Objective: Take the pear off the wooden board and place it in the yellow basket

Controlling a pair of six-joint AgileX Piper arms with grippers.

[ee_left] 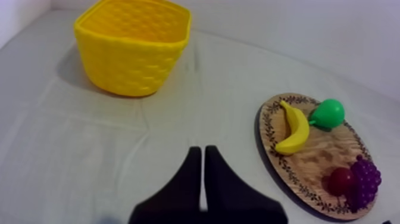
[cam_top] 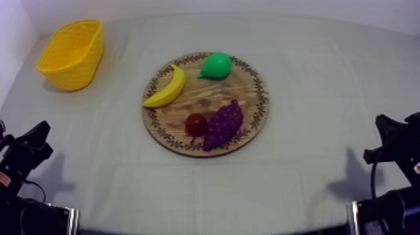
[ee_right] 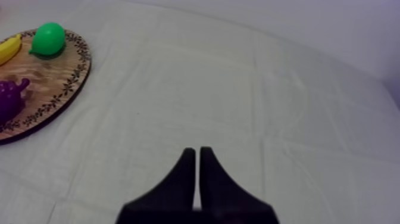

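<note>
A green pear point(cam_top: 216, 65) lies on the far part of the round wooden board point(cam_top: 253, 119), mid-table. The pear point(ee_left: 327, 113) also sits at the board's point(ee_left: 309, 164) far edge in the left wrist view, and the pear point(ee_right: 47, 39) rests on the board point(ee_right: 59, 83) in the right wrist view. The yellow basket point(cam_top: 72, 53) stands empty at the far left; the basket point(ee_left: 134, 47) is ahead of my left gripper point(ee_left: 203, 152), which is shut on nothing. My left gripper point(cam_top: 37, 134) hovers at the left, my right gripper point(cam_top: 382, 125) at the right. My right gripper point(ee_right: 197, 154) is shut, empty.
On the board also lie a banana point(cam_top: 169, 87), a bunch of purple grapes point(cam_top: 223, 124) and a small red fruit point(cam_top: 195, 124). Grey-white cloth covers the table around the board.
</note>
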